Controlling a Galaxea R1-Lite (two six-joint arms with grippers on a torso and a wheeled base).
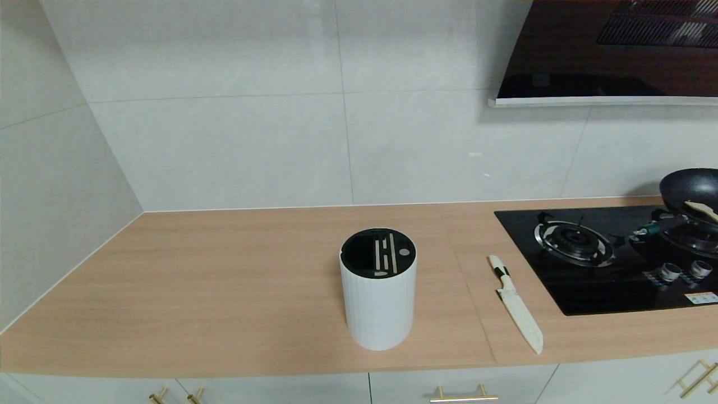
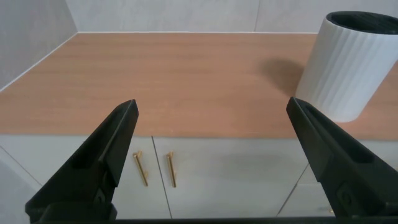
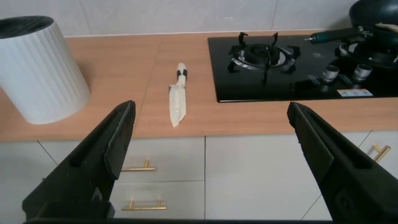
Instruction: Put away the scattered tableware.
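A white ribbed cylinder holder (image 1: 379,289) with a black slotted top stands near the front edge of the wooden counter (image 1: 224,280). A cream knife (image 1: 515,303) with a black band lies flat to its right, beside the hob. My left gripper (image 2: 211,162) is open, held in front of the counter edge, with the holder (image 2: 345,65) ahead and to one side. My right gripper (image 3: 208,162) is open too, held off the counter front, with the knife (image 3: 178,102) ahead between its fingers' line and the holder (image 3: 40,71) off to the side.
A black gas hob (image 1: 606,255) fills the counter's right end, with a dark pan (image 1: 693,193) on its far burner. A range hood (image 1: 606,50) hangs above. White cabinet drawers with gold handles (image 1: 463,397) run below the counter. Tiled walls close the back and left.
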